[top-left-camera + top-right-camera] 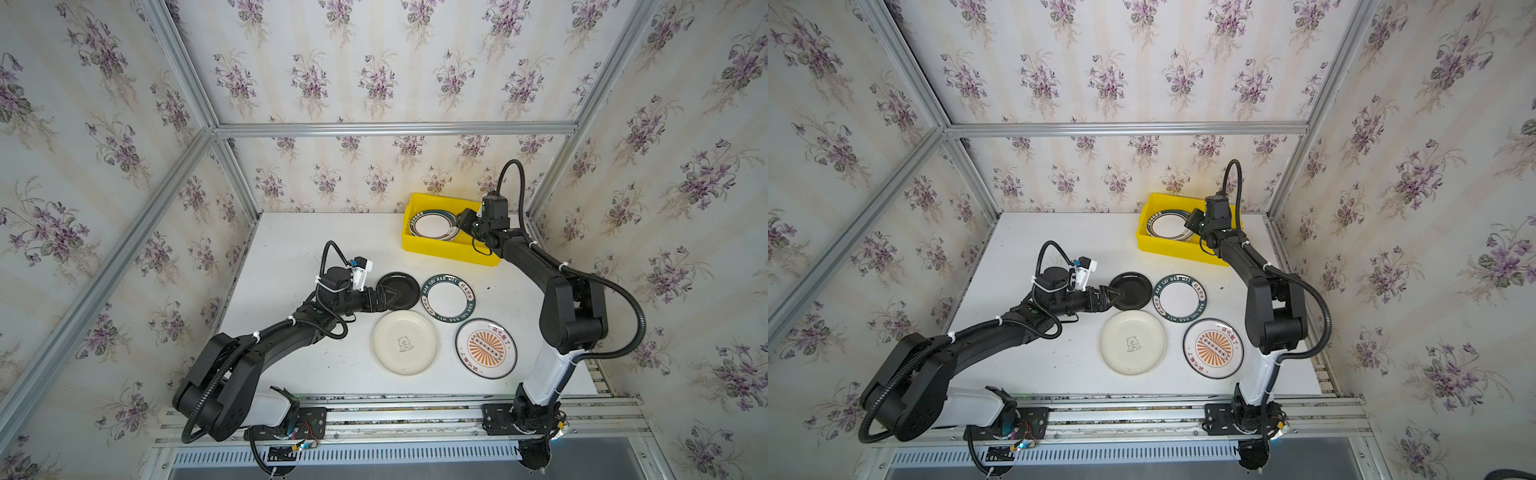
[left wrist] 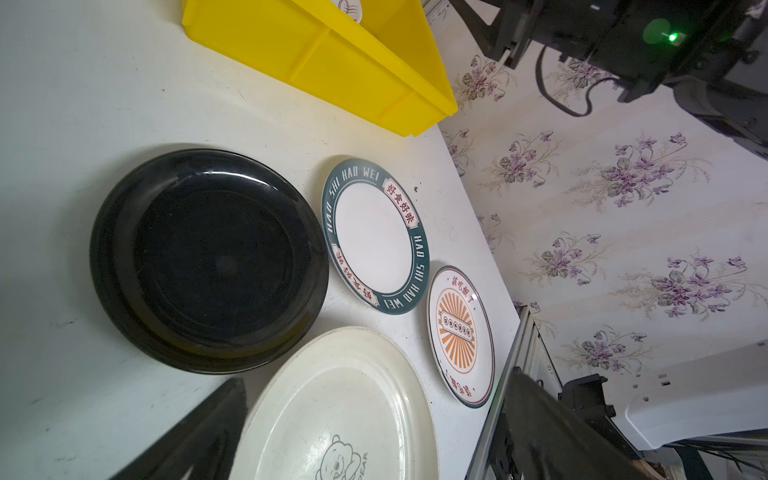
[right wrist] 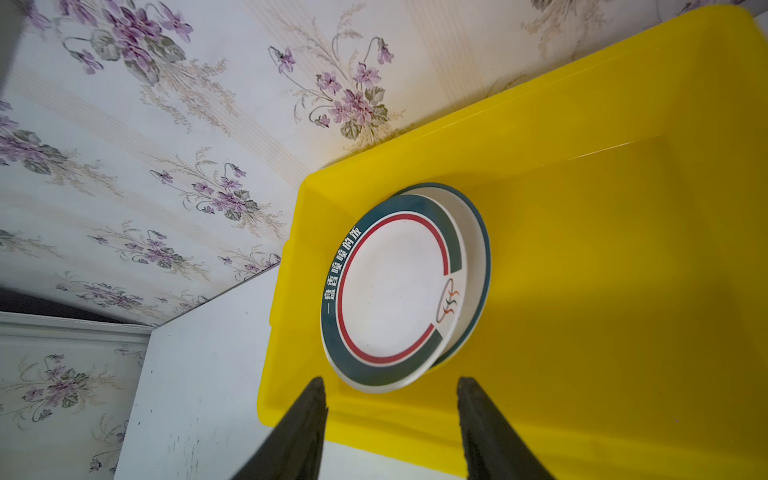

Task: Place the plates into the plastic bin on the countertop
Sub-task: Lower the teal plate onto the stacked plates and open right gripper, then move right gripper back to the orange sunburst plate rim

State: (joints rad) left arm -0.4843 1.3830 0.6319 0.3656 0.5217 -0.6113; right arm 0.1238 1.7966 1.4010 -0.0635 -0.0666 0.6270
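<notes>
We see the right gripper (image 3: 389, 380) with its jaws partly apart and nothing between them. It hangs above the plastic bin (image 3: 602, 249), near the two plates stacked inside and touching neither. There a green-rimmed plate (image 3: 395, 291) lies flat on a second plate (image 3: 478, 249), in the half of the bin away from the right arm (image 1: 540, 270). That arm rises from its base to a high elbow, and its forearm stretches out to the bin's near end.

The left gripper (image 1: 388, 296) is spread wide, well apart from the bin, near the rim of the black plate (image 1: 401, 286). It does not touch the plate. The left arm (image 1: 266, 345) lies low, its forearm nearly level.

Outside the bin, on the tabletop (image 1: 291, 249) toward the arm bases, lie the black plate, a lettered plate (image 1: 448, 298), a bear plate (image 1: 404, 343) and a sunburst plate (image 1: 486, 348).
</notes>
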